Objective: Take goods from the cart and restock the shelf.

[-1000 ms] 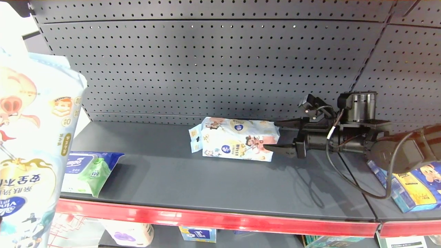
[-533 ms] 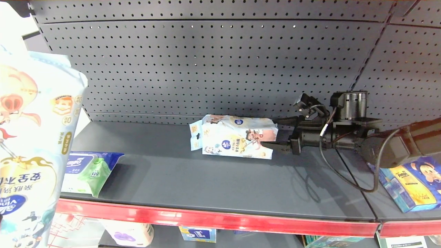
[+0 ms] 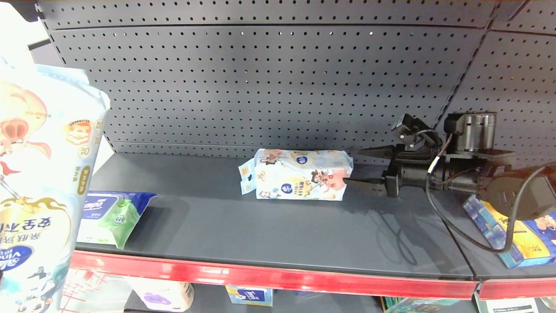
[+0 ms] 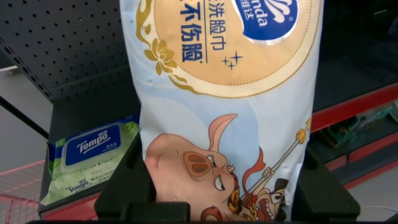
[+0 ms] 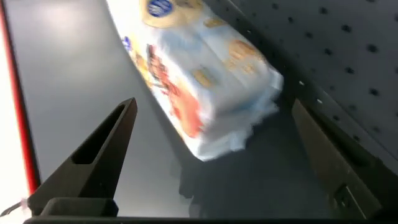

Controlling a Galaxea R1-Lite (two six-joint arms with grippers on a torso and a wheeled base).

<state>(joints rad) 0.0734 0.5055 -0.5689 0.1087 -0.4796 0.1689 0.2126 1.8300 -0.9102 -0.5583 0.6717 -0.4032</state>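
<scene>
The small tissue pack lies flat near the back of the shelf, its long axis running along the shelf. Its right end faces the right claw, which gapes wide just beside it and grips nothing. Well off to the left, the left claw clutches a tall tissue bag.

Cartoon-print tissue pk flat at rear of grey shelf

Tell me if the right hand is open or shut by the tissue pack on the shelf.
Open: the right hand has its fingers spread wide, and the tissue pack lies unclamped on the shelf.
</scene>
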